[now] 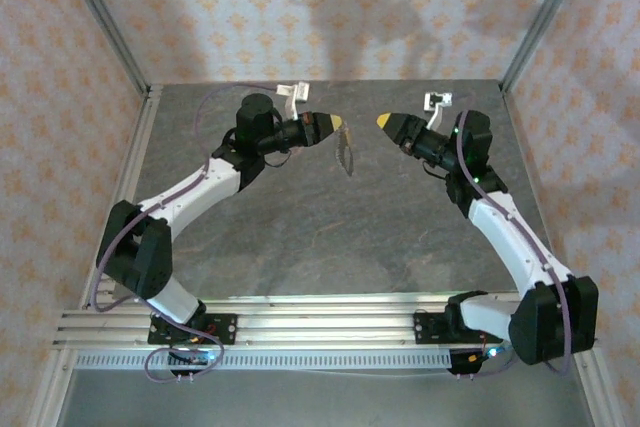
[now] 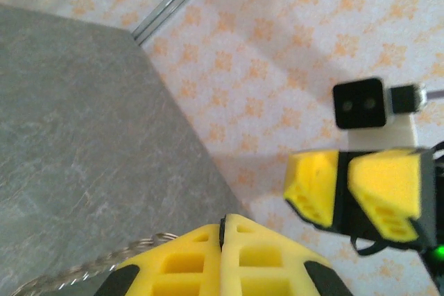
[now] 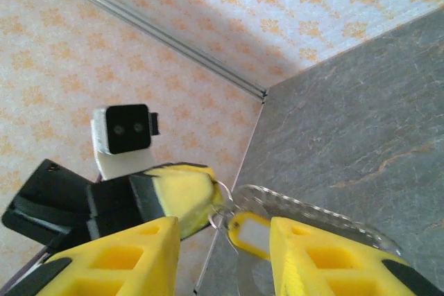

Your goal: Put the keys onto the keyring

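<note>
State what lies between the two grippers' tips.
The keyring, hanging from the shut left gripper just short of the open right gripper. The top view shows it.

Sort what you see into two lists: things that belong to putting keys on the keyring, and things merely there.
Belong to the job:
keyring, hanging from the shut left gripper
small yellow tag by it, just short of the open right gripper (key or not, unclear)

Merely there:
grey table
patterned walls
aluminium rails

Keyring (image 2: 132, 249) apparently half behind fingers (image 2: 187, 258)
</note>
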{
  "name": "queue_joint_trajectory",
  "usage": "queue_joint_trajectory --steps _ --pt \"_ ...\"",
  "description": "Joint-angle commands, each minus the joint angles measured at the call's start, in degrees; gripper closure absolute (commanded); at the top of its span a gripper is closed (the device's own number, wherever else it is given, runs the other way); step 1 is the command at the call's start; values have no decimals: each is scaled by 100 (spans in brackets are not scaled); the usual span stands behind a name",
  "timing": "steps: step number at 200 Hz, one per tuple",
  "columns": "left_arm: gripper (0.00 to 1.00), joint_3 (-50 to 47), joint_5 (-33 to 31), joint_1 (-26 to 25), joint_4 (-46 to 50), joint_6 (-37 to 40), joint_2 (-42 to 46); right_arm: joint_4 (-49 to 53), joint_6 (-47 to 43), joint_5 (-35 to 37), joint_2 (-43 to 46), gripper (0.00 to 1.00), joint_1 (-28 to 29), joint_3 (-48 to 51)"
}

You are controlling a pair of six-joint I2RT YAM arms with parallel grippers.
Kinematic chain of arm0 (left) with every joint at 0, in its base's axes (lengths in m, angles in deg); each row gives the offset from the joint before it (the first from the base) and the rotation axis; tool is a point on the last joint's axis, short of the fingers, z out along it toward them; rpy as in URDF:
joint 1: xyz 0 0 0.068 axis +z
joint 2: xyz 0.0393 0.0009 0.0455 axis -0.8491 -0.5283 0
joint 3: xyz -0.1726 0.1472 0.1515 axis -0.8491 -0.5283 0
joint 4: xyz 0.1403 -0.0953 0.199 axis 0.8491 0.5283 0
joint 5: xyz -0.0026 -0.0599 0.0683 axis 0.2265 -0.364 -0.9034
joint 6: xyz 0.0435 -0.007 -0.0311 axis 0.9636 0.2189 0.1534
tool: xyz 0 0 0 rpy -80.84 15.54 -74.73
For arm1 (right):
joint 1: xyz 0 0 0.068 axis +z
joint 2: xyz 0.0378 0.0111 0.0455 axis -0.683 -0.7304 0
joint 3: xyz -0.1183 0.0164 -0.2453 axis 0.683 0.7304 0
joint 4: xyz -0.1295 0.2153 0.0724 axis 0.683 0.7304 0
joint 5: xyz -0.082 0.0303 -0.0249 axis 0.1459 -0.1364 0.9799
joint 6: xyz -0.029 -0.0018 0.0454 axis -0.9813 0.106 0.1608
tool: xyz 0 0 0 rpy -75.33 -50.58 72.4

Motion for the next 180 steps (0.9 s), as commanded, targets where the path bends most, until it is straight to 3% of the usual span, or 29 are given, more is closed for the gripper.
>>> queue_joint_trajectory --steps 1,96,180 --pt "100 61 -384 -176 -498 -152 311 -66 -29 442 254 61 105 141" --pt "100 199 -463 -396 -474 -276 261 368 -933 739 196 60 802 -314" --pt "100 357 -419 -501 -300 -205 250 672 -1322 892 -84 61 1042 -656"
